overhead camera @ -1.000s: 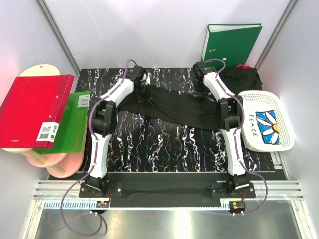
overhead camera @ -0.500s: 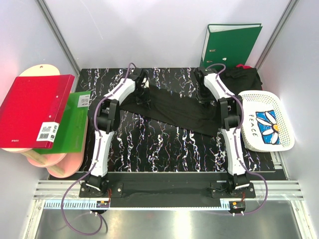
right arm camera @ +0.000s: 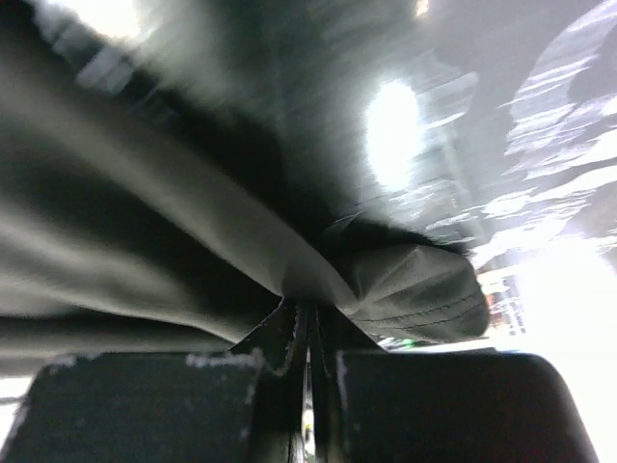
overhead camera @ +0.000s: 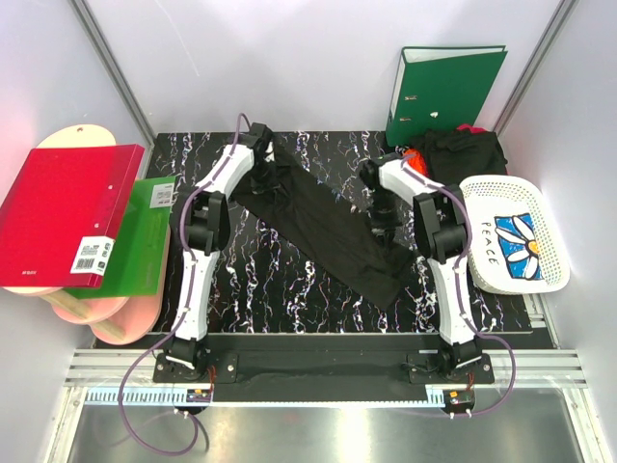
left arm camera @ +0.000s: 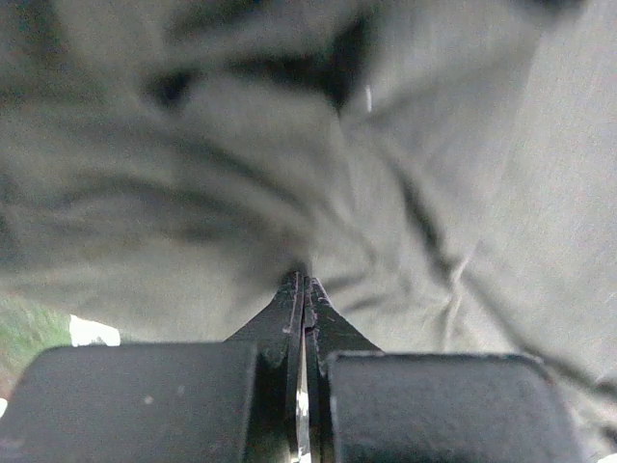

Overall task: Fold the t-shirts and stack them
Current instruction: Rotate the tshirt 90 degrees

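Note:
A plain black t-shirt hangs stretched between my two grippers over the marbled black table, running from the far left down to the near right. My left gripper is shut on the black t-shirt at its far left end; in the left wrist view its jaws pinch grey-looking cloth. My right gripper is shut on the shirt's right edge; the right wrist view shows a hemmed fold squeezed between the jaws. A heap of dark shirts with an orange-red one lies at the far right.
A white lattice basket holding a shirt with a daisy print stands at the right edge. A green ring binder stands upright at the back. Red and green folders and round boards lie off the table's left side.
My right gripper has moved nearer and leftward with the shirt's edge, uncovering the orange-red shirt. My left gripper shifted slightly left and back. The shirt now hangs diagonally, its lower end nearer.

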### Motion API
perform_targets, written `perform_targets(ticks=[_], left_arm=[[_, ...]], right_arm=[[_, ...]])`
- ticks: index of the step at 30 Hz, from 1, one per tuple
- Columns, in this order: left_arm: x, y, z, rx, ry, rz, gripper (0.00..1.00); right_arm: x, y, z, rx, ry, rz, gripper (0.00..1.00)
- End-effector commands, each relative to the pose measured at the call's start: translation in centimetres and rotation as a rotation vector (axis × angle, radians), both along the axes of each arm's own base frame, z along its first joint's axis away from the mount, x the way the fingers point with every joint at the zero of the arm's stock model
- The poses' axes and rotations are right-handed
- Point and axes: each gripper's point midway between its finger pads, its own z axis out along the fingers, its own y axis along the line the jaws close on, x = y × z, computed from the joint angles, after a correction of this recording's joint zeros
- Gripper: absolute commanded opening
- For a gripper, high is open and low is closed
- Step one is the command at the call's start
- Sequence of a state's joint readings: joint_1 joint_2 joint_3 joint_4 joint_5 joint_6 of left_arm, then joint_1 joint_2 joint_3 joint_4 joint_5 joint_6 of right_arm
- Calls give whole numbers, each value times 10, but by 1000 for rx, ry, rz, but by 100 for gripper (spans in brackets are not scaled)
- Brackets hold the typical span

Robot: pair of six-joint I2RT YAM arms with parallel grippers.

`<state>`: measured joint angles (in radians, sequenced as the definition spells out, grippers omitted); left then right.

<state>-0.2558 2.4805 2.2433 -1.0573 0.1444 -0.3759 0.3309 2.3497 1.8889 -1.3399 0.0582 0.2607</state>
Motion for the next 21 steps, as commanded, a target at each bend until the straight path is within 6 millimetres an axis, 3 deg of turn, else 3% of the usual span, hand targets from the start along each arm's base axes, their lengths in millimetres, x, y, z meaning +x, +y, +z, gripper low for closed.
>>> perform_targets(ticks=[1,4,6,7,8,9,10,11,12,13,14,15,17,18,20,21], left_arm=[[15,-12,-6,-17,-14,21,0],[19,-29,-7,-74,-21,-4,0],[16,-37,-8,-93,-16,-27,0],[15,-38,4,-98,-33,-38,0],[8,-37,1,-93,-21,-43,0],[9,-35,30,-104,-81,-51,0],[7,-34,41,-112,-107,-51,0],[3,-32,39,-114,-116,-52,0],[3,-28,67,-125,-173,-53,0],[0,-25,73,-118,-185,-56,0],[-5,-19,75,-111,-180,-54,0],[-8,-16,91,-116,-209,-61,0],[-17,-7,94,-113,-197,-51,0],[-20,-4,107,-119,-220,-54,0],[-27,0,108,-121,-214,-59,0],[-29,2,119,-127,-237,-66,0]], right_arm=[[-32,41,34,128,31,33,0],[-46,55,42,155,58,47,0],[-44,54,47,144,38,56,0],[-41,54,51,137,24,59,0],[-30,51,57,112,-23,70,0],[-23,49,62,99,-51,73,0],[-20,48,67,87,-63,75,0],[-6,47,73,67,-116,70,0],[-1,48,75,56,-137,53,0],[-4,42,78,21,-117,42,0],[6,35,77,-44,-133,36,0],[5,31,77,-80,-119,13,0],[7,22,72,-152,-114,5,0],[8,21,72,-165,-127,-14,0],[10,23,70,-165,-134,-29,0],[11,25,69,-153,-140,-34,0]])
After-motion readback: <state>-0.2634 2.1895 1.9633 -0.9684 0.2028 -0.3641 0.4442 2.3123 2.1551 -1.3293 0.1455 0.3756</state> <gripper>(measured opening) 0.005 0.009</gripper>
